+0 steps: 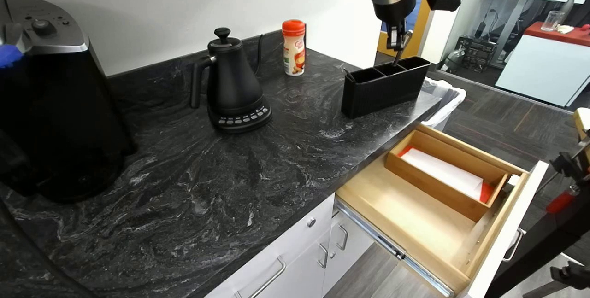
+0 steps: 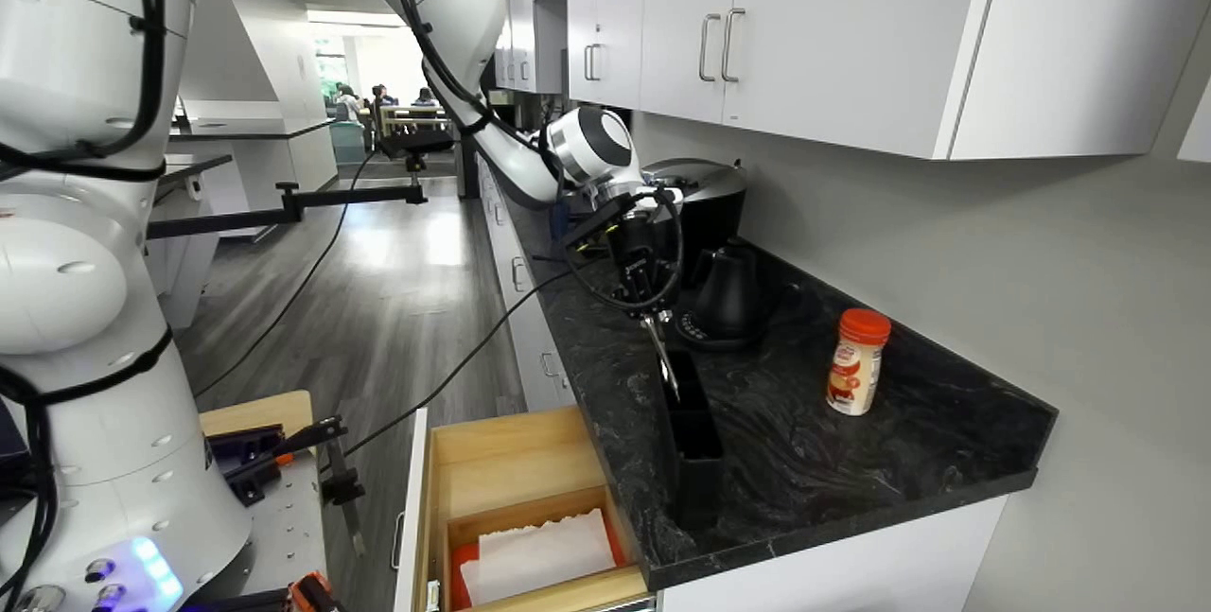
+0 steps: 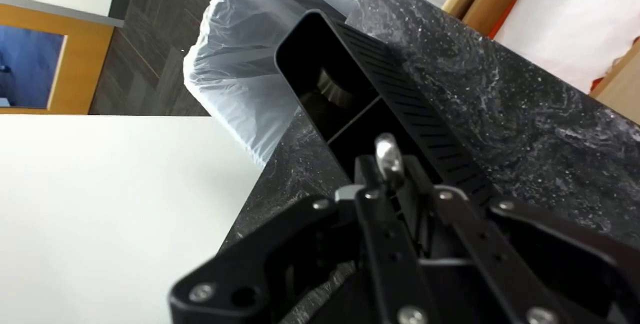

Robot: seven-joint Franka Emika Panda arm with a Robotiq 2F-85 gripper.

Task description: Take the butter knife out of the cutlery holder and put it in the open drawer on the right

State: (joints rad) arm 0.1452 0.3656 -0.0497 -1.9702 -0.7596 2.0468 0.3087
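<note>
In an exterior view, gripper grasped tilted butter knife, lower end at the mouth of the cutlery holder, in an exterior view, drawer stood open below counter, in the wrist view, plastic bag showed past counter.

Ext. views share counter, opp. ends — wrist cam close above holder.
</note>
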